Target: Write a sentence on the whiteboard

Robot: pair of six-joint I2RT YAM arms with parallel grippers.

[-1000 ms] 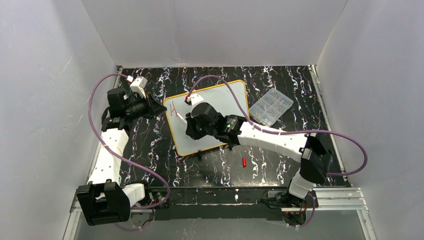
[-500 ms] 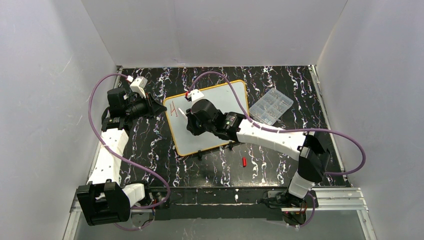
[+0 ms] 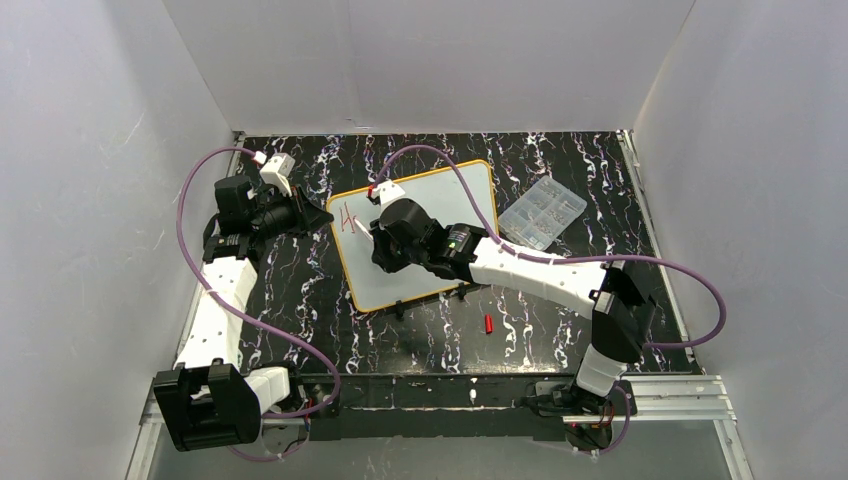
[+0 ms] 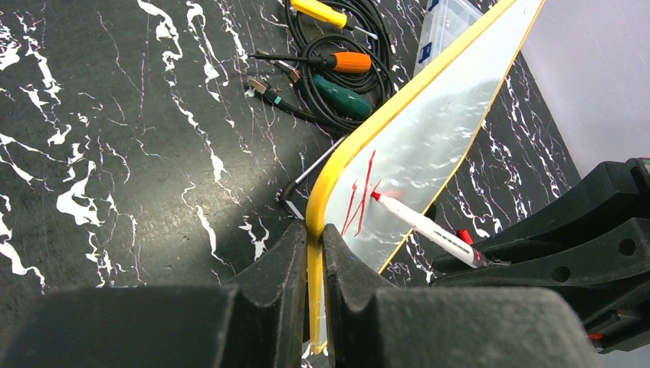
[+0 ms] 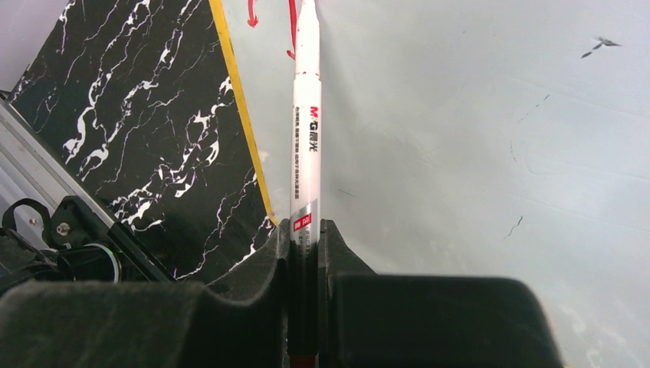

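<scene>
Progress: early. The sentence (image 4: 359, 195) so far is one red letter, read as an H, with what may be the start of a second stroke beside it. It sits in the whiteboard's (image 3: 380, 285) far-left corner. The rest of the board shows bare apart from a few dark specks, so nearly all the writing is left for you.

Board position: raised off the table between the arms, turned at a slant.

Left gripper (image 4: 313, 234): pressed together on the board's yellow rim at its left edge, steadying it.

Right gripper (image 5: 306, 234): pinching the marker (image 5: 306, 130) by its rear end, with the tip at the board just beside the strokes.

Count:
- 1 board
- 1 marker
- 1 small red piece (image 3: 489, 323) on the table near the board, likely the cap
- 1 clear box (image 3: 541, 212) off the right corner
- 3 screwdrivers (image 4: 349, 61) beyond the board
</scene>
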